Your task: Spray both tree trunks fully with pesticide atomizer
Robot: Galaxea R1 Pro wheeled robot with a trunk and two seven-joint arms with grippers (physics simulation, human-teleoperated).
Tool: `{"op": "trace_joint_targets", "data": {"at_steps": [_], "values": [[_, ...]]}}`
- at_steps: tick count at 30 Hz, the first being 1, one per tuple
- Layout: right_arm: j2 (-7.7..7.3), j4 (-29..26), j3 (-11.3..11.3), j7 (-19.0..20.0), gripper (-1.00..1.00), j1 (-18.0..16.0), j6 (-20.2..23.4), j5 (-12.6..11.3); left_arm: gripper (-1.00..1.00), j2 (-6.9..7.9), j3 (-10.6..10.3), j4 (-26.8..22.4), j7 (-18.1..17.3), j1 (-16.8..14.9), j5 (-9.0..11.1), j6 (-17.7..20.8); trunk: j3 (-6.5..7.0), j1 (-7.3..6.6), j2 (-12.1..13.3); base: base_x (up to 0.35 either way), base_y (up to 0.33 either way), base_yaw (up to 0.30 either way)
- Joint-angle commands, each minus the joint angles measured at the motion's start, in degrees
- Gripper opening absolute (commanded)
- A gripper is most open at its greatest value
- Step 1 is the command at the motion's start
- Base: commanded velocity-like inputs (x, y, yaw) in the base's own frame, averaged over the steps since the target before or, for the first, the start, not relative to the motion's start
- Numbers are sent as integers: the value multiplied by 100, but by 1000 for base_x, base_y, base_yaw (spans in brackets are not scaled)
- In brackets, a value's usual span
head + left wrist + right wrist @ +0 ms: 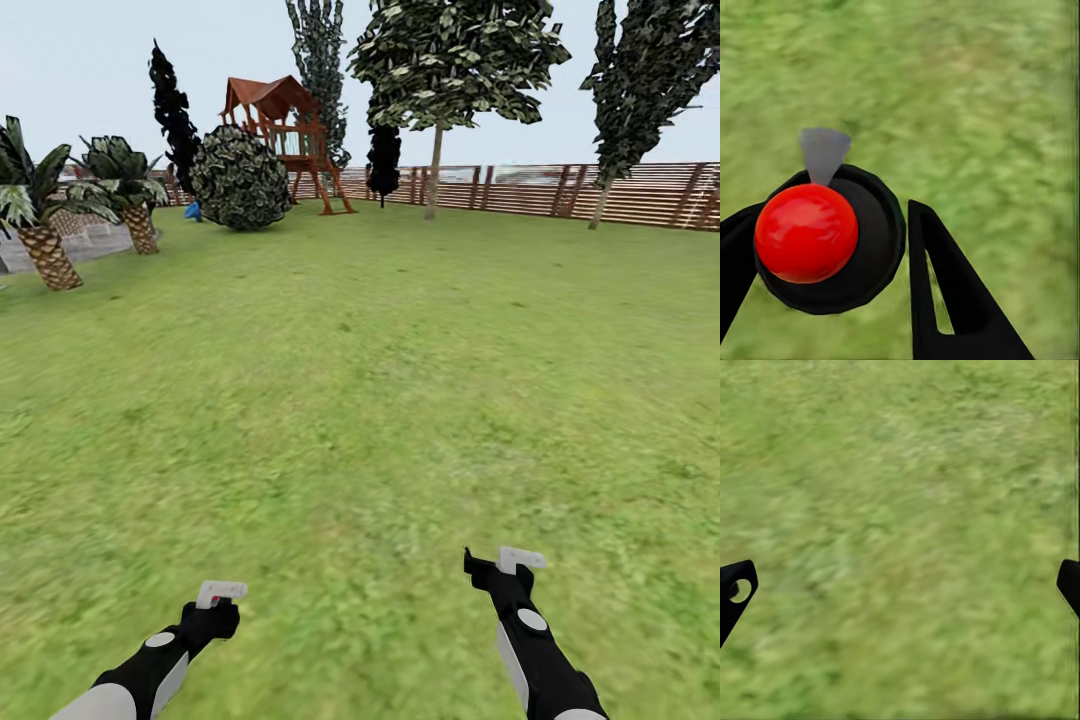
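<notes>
Head view looks across the garden's wide lawn (380, 360), with both forearms low in the picture: the left gripper (215, 600) at about 7 o'clock and the right gripper (505, 565) at about 5 o'clock, each hanging over bare grass. From this angle I cannot tell how the fingers of either one are set.

Left wrist view settles it for that side. The pesticide atomizer (814, 236) sits between the two black fingers (945, 292), seen from above as a glossy red top on a round dark body with a small grey nozzle sticking out; the fingers are closed against its sides, pinching it, with blurred grass (967, 97) beyond.

Right wrist view has its fingertips (735, 589) just peeking in at the two edges, spread wide apart with nothing between them but grass.

Farther off in the head view, a brown slatted fence (560, 190) runs along the 1 to 3 o'clock edge. A leafy tree with a slim pale trunk (434, 170) stands before it at 12 o'clock, another tree (640, 90) at 2 o'clock. A red-roofed wooden play tower (280, 130) and a round bush (240, 180) sit at 11 o'clock, and two short palms (45, 215) near grey paving at 9 to 10 o'clock.
</notes>
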Motion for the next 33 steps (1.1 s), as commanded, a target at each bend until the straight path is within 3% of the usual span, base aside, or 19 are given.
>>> {"op": "trace_joint_targets", "data": {"at_steps": [1, 9, 13, 18, 20, 25, 28, 33], "values": [[0, 0, 0, 1, 100, 0, 0, 0, -100, 0, 0, -1, 1, 0, 2, -3, 0, 0, 0, 0, 0, -285], [2, 43, 2, 3, 100, 0, -8, 0, -100, 25, 0, -1, 9, 0, 13, -11, 0, 0, 0, 143, 0, -227], [17, 299, 14, 24, 100, 0, -6, 0, -100, 51, 1, -73, 211, -14, 393, -6, 0, 0, 0, 334, 0, -15], [42, 456, 47, 40, 100, 0, -84, 19, -100, 67, 8, -934, 563, -26, 504, 41, 0, 0, 0, 339, 0, -1], [25, 906, 47, 39, 100, 0, -625, 45, -100, 48, 20, -1044, 583, -22, 512, 50, 0, 0, 0, 340, 0, 0], [2, 2588, 51, 26, 100, 8, -2723, 149, -100, 36, 0, -973, 691, -11, 709, 45, 0, 0, 0, 340, 0, 0], [-5, 2920, 49, 6, 100, 178, -3054, 267, -100, 43, -15, -898, 684, -5, 708, 50, 0, 0, 0, 340, 0, 0], [-81, 3175, 44, 12, 100, 273, -3059, 284, -100, 50, -26, -731, 681, 16, 704, 32, 0, 0, 0, 340, -1, 0]]}}
